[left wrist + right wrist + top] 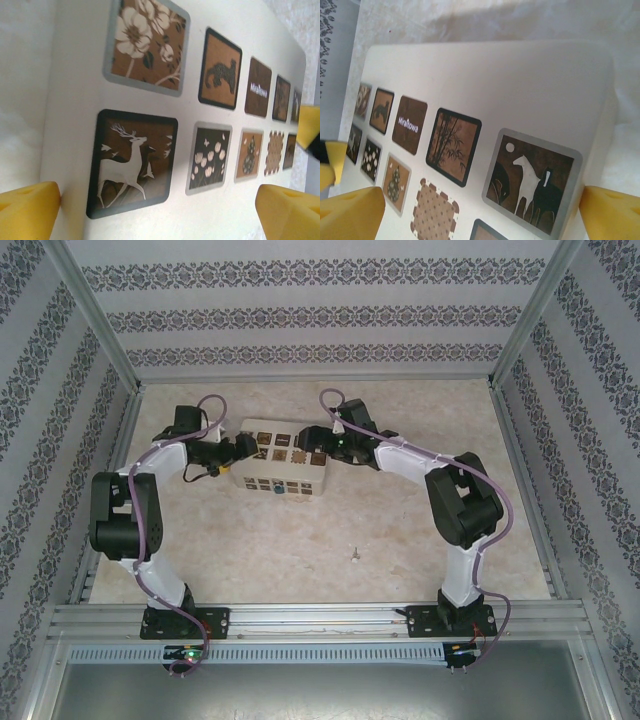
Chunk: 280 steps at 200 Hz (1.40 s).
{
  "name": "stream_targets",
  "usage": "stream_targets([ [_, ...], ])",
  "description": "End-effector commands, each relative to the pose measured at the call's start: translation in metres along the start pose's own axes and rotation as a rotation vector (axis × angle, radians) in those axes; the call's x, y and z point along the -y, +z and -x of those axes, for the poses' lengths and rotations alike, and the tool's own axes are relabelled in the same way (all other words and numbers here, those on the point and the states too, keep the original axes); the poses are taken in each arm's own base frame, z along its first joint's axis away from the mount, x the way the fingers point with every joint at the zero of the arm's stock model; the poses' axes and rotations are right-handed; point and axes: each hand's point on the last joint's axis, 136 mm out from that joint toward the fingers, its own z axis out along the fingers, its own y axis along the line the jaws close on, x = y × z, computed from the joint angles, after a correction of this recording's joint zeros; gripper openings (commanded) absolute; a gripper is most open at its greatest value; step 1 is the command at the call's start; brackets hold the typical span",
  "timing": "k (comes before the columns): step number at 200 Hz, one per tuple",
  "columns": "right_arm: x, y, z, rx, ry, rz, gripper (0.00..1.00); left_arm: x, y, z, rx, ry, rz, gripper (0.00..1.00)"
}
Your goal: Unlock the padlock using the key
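Yellow-padded, my left gripper (157,212) and right gripper (482,215) stand spread wide at opposite ends of the white box (300,468); the key (354,558) lies nearer, apart.

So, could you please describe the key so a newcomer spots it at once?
Find the white box with brown squares on the table. From it, come toward the arm bases: the key is the tiny pale sliver lying alone on bare surface, unlike the blue padlock at the box.
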Motion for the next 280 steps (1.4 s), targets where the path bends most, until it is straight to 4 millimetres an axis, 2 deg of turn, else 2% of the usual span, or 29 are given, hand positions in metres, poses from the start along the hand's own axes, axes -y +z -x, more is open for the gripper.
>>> stream_targets([
  [1, -0.012, 0.000, 0.016, 0.020, -0.057, 0.037, 0.98, 0.025, -0.003, -0.017, -0.036, 0.012, -0.061, 0.99],
  [73, -0.009, 0.007, 0.028, -0.001, -0.109, 0.027, 0.98, 0.038, 0.006, -0.043, -0.068, 0.030, -0.058, 0.99],
  [125, -0.006, 0.007, 0.032, -0.008, -0.127, 0.015, 0.98, 0.046, 0.012, -0.049, -0.071, 0.035, -0.068, 0.99],
  [199, 0.004, -0.008, -0.002, -0.045, -0.109, -0.004, 0.98, 0.041, 0.008, -0.047, -0.026, 0.022, -0.032, 0.99],
  [280, -0.001, -0.027, -0.042, -0.075, -0.097, -0.003, 0.99, 0.041, 0.006, -0.047, -0.014, 0.022, -0.025, 0.99],
])
